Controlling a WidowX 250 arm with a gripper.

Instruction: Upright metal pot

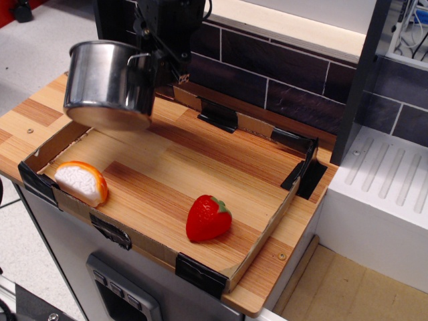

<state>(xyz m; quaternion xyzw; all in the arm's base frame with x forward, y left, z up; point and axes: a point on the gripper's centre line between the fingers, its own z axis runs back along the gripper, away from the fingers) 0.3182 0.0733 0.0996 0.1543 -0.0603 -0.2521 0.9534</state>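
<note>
The metal pot [108, 81] is shiny steel and hangs in the air above the back left of the wooden tray [174, 174]. It is nearly upright, mouth up, base tilted slightly toward me. My black gripper [155, 55] is shut on the pot's right rim beside a thin wire handle, coming from above at the back. The fingertips are partly hidden by the pot wall.
A toy strawberry [207, 217] lies at the tray's front middle. An orange-and-white toy slice [80, 182] lies at the front left corner. Low cardboard walls with black tape corners ring the tray. A dark tiled wall stands behind, a white drain rack [388, 180] to the right.
</note>
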